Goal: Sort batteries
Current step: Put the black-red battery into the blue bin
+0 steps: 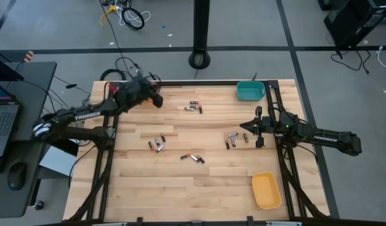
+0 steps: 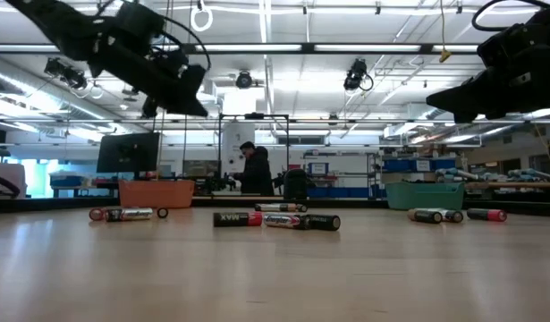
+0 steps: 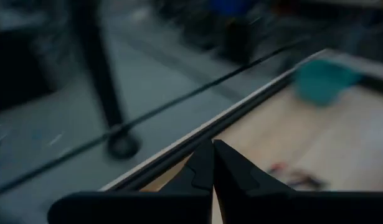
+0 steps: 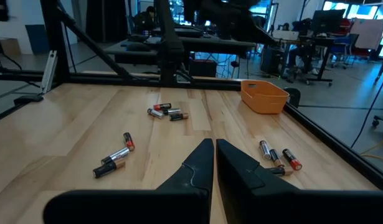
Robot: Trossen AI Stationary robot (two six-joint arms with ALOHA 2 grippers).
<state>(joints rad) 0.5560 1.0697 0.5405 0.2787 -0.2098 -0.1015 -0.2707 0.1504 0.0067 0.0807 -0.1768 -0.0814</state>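
Observation:
Batteries lie on the wooden table in several small clusters: near the far edge (image 1: 193, 107), left of centre (image 1: 157, 144), at the centre (image 1: 193, 157) and toward the right (image 1: 233, 139). From table height they show as black cells with red ends (image 2: 276, 218) and silvery ones (image 2: 124, 214). My left gripper (image 1: 157, 100) (image 3: 213, 151) is shut and raised over the far-left part of the table; nothing shows between its fingers. My right gripper (image 1: 245, 125) (image 4: 214, 148) is shut too, held above the table just right of the right-hand cluster (image 4: 276, 155).
A teal bin (image 1: 250, 91) stands at the far right corner and a yellow bin (image 1: 266, 190) near the right front edge. An orange bin (image 4: 264, 97) (image 2: 156, 192) stands at the far left, below my left arm. People are in the room beyond.

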